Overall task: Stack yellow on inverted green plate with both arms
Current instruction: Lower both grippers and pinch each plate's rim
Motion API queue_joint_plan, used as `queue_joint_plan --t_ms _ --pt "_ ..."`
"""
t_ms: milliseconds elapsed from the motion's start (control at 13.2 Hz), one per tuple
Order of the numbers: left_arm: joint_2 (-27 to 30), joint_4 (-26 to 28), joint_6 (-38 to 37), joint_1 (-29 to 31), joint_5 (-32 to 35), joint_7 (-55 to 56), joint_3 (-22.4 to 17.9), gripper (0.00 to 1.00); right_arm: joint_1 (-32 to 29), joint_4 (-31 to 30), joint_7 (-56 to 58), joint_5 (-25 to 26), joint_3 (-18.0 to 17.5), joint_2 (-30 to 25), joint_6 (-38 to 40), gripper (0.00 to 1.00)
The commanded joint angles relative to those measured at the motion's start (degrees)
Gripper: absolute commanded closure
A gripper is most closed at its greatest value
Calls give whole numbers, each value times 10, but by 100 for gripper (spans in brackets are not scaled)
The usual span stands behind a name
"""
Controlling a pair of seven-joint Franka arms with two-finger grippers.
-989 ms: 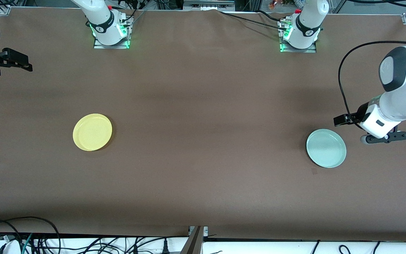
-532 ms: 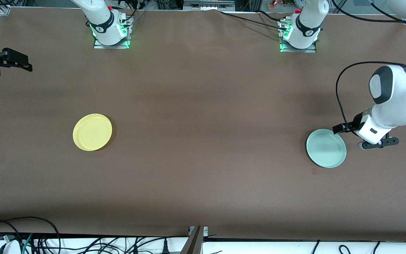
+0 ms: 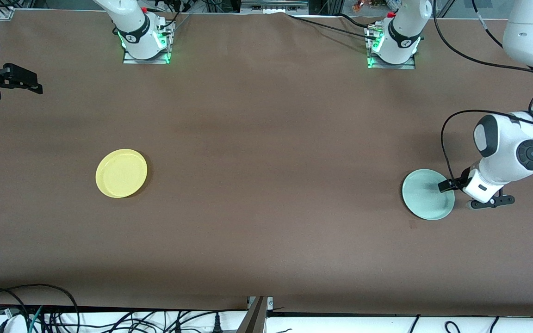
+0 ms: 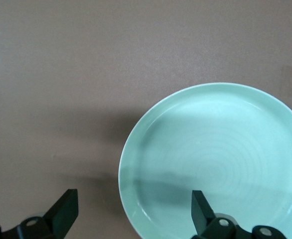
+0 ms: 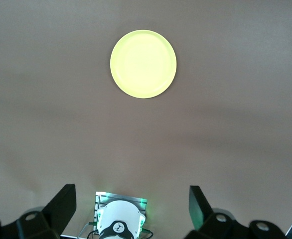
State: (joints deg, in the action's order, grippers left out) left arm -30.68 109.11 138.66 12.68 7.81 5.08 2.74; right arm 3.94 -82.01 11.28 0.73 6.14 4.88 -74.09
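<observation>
The yellow plate (image 3: 121, 173) lies rim up on the brown table toward the right arm's end; it also shows in the right wrist view (image 5: 143, 63). The green plate (image 3: 426, 195) lies hollow face up toward the left arm's end. My left gripper (image 3: 451, 186) hangs low over that plate's edge. In the left wrist view the left gripper (image 4: 133, 214) is open, one finger over the green plate (image 4: 216, 159) and one over bare table, touching nothing. My right gripper (image 3: 16, 82) waits high at the table's end, open and empty, as the right wrist view (image 5: 131, 206) shows.
The two arm bases (image 3: 145, 41) (image 3: 391, 46) stand along the table's edge farthest from the front camera. Loose cables (image 3: 53, 314) lie off the table's nearest edge. A small dark mark (image 3: 412, 224) is on the table beside the green plate.
My left arm has swung down and in, bringing its open gripper from beside the green plate to over its edge. The right arm and both plates have not moved.
</observation>
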Motion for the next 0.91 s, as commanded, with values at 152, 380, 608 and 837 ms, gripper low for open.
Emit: queue_joint_plan --t_ms 152,380,608,837 --pt "-31 -40 -1 2 12 0 -1 0 -3 12 0 1 -1 6 3 0" --pt "-38 -39 -1 12 12 -9 -1 13 -2 13 1 1 -1 7 3 0" --pt "-44 -38 -1 15 12 -9 -1 28 -2 13 0 1 0 11 2 0" --pt "-46 -36 -2 17 12 -9 0 32 -2 15 1 7 -2 29 3 0"
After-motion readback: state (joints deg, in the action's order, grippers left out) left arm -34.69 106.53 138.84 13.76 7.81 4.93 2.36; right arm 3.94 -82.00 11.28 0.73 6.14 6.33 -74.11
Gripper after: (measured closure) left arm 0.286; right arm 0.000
